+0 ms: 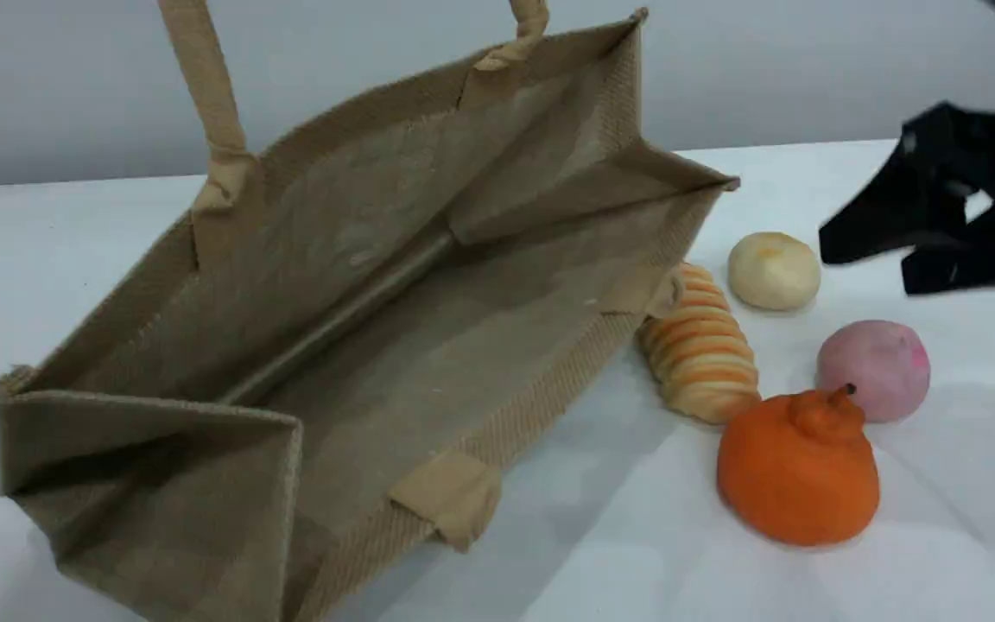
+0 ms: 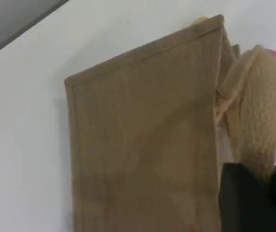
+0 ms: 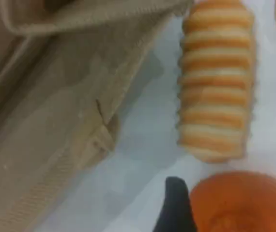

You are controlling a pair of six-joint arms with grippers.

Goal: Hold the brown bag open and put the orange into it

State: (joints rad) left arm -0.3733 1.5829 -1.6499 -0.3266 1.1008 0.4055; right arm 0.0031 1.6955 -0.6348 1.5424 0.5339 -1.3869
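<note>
In the scene view the brown bag lay tipped on the white tabletop with its mouth gaping toward the near right, its upper handle drawn up past the top edge. The orange sat on the tabletop to the right of the bag's mouth, near the striped loaf, the pink ball and a pale bun; the right gripper hung at the far right, apart from all of them. In the left wrist view the left gripper was clamped tight on the padded beige handle, holding that side of the bag up. In the right wrist view the right gripper stood with jaws wide and empty, one fingertip just beside the orange. The fruit looked light and somewhat yielding, bumpy rather than slick; a grasp across its broad middle, below the knobbed top, seemed best.
</note>
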